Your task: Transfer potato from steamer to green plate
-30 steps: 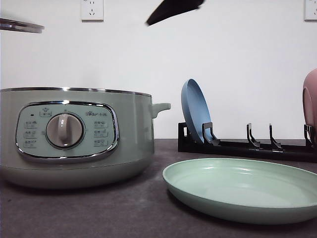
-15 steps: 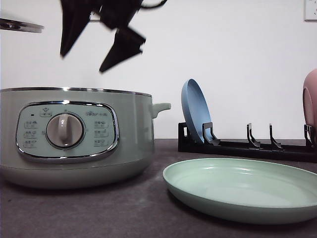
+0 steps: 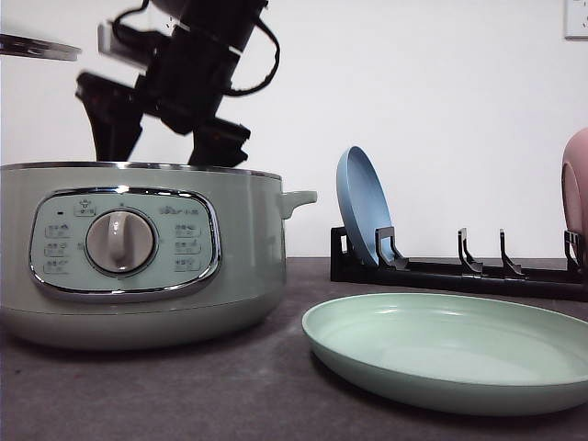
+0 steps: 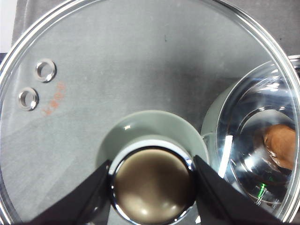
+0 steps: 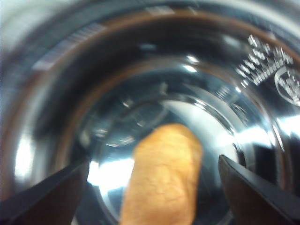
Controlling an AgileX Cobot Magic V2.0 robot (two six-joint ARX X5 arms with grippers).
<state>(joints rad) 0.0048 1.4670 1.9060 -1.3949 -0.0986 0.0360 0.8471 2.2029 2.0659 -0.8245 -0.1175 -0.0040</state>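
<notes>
Two arms: both at work around the steamer point(image 3: 138, 253), which stands on the dark table point(image 3: 184, 395) with its dial point(image 3: 119, 242) facing forward
Right gripper point(image 3: 156, 147): black fingers spread wide, tips dipping just behind the steamer's chrome rim in the front view; in the right wrist view the gripper point(image 5: 152, 187) has one finger on each side of the potato, neither touching it
Potato point(image 5: 161, 176): orange-brown, lying on the shiny metal floor inside the steamer, between the open fingers; also seen through the glass in the left wrist view point(image 4: 281, 145)
Left gripper point(image 4: 152, 187): fingers pressed against both sides of the lid's green knob point(image 4: 152, 180), pinching it
Glass lid point(image 4: 117, 70): held off the pot, above and beside it; its edge shows at the upper left of the front view point(image 3: 37, 46)
Green plate point(image 3: 450, 354): flat on the table, just right of the steamer, bare
Rack point(image 3: 459, 271): black, behind the plate, holding a blue plate point(image 3: 361, 204) on edge and a pink plate point(image 3: 576, 188) at the far right
</notes>
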